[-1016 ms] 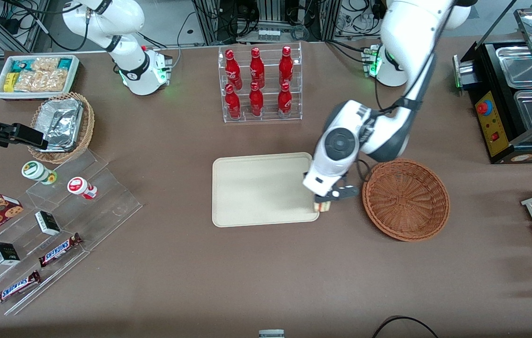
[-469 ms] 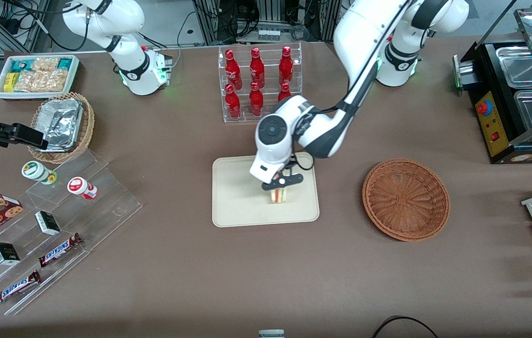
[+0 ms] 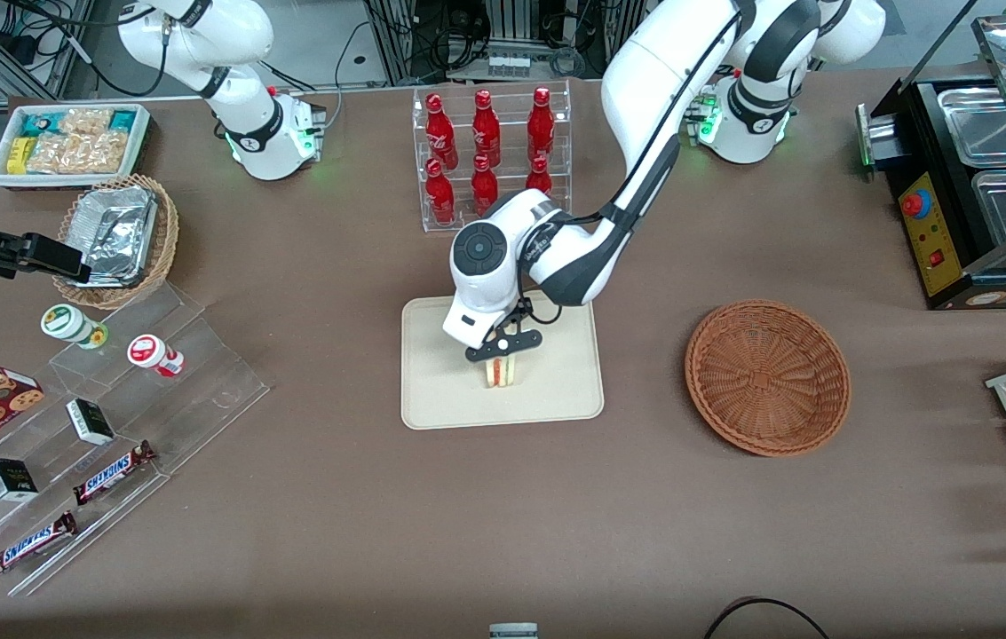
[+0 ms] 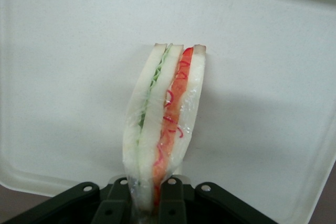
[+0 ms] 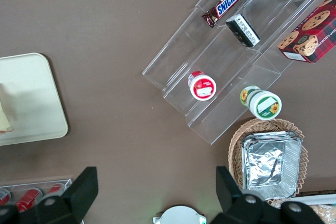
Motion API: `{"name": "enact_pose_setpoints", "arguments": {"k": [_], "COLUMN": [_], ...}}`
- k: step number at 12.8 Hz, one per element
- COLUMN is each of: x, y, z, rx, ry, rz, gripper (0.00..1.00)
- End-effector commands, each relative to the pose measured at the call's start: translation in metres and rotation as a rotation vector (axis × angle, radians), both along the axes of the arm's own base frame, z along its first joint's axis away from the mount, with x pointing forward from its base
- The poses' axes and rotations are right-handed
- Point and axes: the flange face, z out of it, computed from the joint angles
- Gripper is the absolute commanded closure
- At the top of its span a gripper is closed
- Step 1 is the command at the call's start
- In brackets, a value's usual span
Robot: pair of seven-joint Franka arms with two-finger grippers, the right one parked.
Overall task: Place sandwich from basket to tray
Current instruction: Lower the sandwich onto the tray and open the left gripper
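Jaws pinched tight on one end of the sandwich [image 4: 163,124], the left arm's gripper [image 3: 503,354] hangs over the middle of the cream tray [image 3: 431,390], the wedge pointing down from it with its red, green and white layers plain to the wrist camera. The transfer looks most of the way done: the woven basket [image 3: 767,377] sits empty toward the working arm's end of the table, well apart from the tray, and the sandwich is already inside the tray's rim. What appears to be left is the set-down, the release and the arm's retreat.

Whether the wedge's lower tip already touches the tray floor cannot be told; from the front it seems just above or barely on it, and the wrist camera shows pale tray all around it but no clear contact. The gripped end of the sandwich is hidden between the black finger mounts, and a clear wrap seems to cover the bread. From the parked arm's wrist only a sliver of the sandwich shows at the frame's edge. A rack of red bottles [image 3: 489,155] stands farther from the front camera than the tray.
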Motion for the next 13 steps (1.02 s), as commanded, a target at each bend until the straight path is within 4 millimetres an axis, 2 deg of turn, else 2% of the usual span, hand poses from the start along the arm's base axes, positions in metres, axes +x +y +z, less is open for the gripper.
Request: {"name": "enact_pose_setpoints", "arguments": {"k": [1,7,9,10,11,12,13], "x": [0.006,0.006,0.007,0.007,0.008,0.008,0.008], "y": [-0.007,-0.007,-0.007,-0.007,-0.006,-0.006,-0.006], "z": [-0.002,-0.010,-0.012,-0.011,-0.011,-0.011,-0.010], "rx": [0.026,0.044,0.045,0.045,0.045,0.045,0.044], "ry": [-0.028,-0.039,-0.038,-0.039,-0.038,-0.038,-0.039], "rz": [0.033,0.052,0.061,0.077,0.087,0.087,0.088], "gripper": [1.00,1.00,0.78,0.62,0.23,0.00,0.00]}}
